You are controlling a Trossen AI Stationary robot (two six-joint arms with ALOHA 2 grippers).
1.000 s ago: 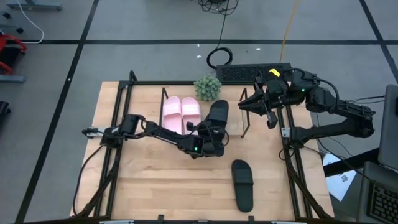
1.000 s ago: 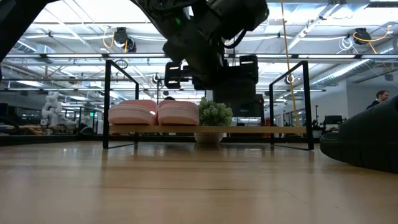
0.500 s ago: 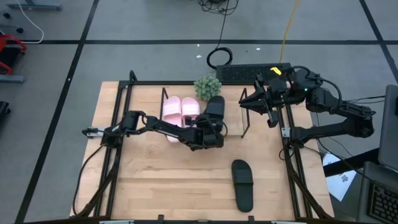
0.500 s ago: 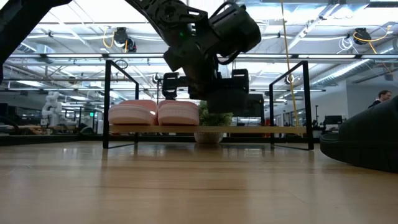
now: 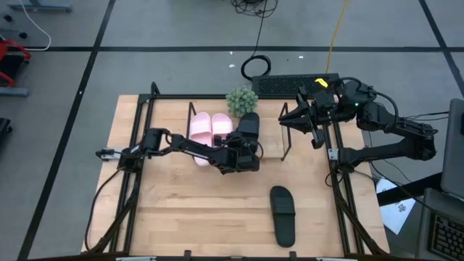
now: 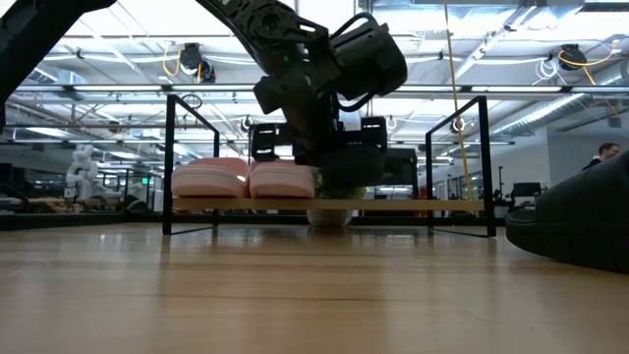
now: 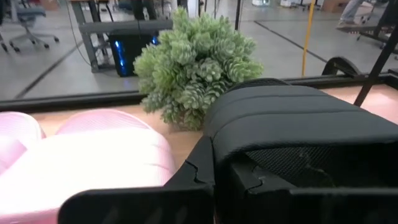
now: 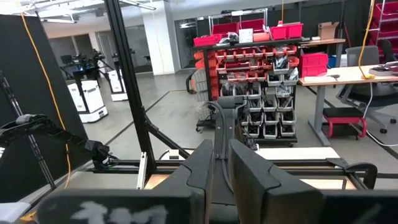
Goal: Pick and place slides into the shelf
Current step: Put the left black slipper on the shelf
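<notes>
The pale pink pair of slides [image 5: 210, 129] lies side by side on the shelf [image 5: 272, 142] at the table's far side; the low view shows the pair [image 6: 246, 177] on the light board [image 6: 413, 206]. My left gripper [image 5: 243, 154] is shut on a black slide [image 5: 249, 127], held just right of the pink pair, low over the board. I cannot tell if the slide touches the board. A second black slide [image 5: 283, 214] lies flat on the tabletop near the right front. My right gripper [image 5: 313, 125] hangs raised at the far right, slightly open, with nothing in it. My left gripper holds the black slide by the left side of its strap, pinched between the two fingers. The fingers come almost level from the table's near left, along the slide's length. The slide points toward the far edge, strap [image 7: 292, 115] up, roughly level.
A small green plant [image 5: 241, 101] stands behind the shelf, right beyond the held slide's far end. The shelf's thin dark end frames [image 6: 489, 162] stand upright at both ends. The board lies free between the held slide and the right end frame.
My left gripper has carried the black slide toward the table's far edge and a little left, toward the pink pair, and lowered it toward the shelf board. The slide has turned from slanted to nearly parallel with the pink slides.
</notes>
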